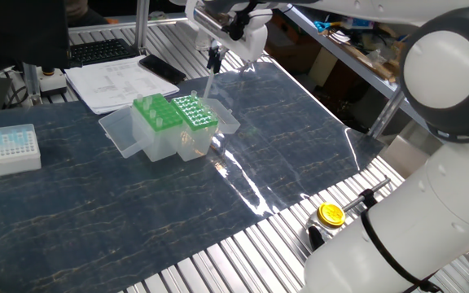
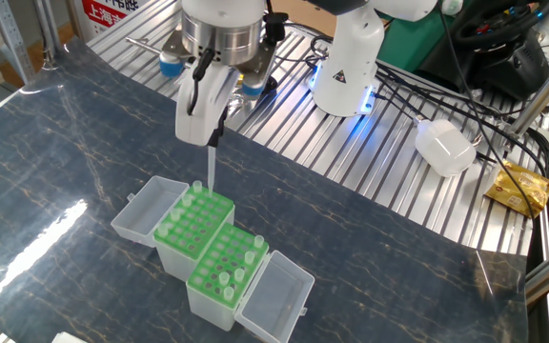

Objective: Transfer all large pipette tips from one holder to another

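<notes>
Tips first: your tool (image 2: 210,133) is pinching one long clear tip (image 2: 210,170) at its top end, and it hangs straight down with the point just above the back corner of the far green rack (image 2: 194,218). From the other fixed view it sits over the rack edge nearest the arm; I can't tell if the point is already touching a hole or still clear of it. In one fixed view the same tip (image 1: 208,85) shows as a thin pale line under the tool (image 1: 215,60), over the rack with the whitish collars.

You've got two green racks side by side and touching, each in a clear box with its lid flipped open flat on the dark marbled surface (image 2: 65,162). The far rack has a few tips (image 2: 191,202) seated along its left edge. The near rack (image 2: 226,264) only has a few left, scattered, with lots of open holes.

Off to the side in one fixed view there's a small white box (image 1: 7,149) of short bluish tips, well apart from the racks, plus papers (image 1: 114,84) and a yellow cap (image 1: 330,214) on the metal slats.
</notes>
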You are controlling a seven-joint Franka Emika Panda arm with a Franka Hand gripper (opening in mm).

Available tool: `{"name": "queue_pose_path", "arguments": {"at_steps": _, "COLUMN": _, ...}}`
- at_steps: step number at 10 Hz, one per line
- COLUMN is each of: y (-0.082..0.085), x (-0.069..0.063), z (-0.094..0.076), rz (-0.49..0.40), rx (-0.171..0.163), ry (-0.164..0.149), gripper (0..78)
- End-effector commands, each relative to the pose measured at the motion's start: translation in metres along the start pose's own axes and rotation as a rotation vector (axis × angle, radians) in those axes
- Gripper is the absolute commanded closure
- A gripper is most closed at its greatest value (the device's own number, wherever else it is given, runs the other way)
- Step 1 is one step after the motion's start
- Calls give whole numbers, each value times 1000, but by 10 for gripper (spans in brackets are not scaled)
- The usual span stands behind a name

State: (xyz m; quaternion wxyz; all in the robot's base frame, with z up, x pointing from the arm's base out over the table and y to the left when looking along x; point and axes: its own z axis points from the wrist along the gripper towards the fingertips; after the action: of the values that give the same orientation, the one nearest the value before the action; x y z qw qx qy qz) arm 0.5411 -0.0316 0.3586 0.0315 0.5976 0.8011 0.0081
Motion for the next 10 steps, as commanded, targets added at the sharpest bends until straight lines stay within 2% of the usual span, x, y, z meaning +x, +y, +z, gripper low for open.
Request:
{"name": "queue_pose_path", "arguments": {"at_steps": 1, "y": 12, "x": 7, "z": 0, "rz": 48, "rx": -4, "ry": 9, "gripper": 764}}
{"name": "queue_pose_path", "arguments": {"at_steps": 10, "y": 26, "x": 24, "z": 6, "rz": 138, "rx": -5, "ry": 21, "gripper": 764}}
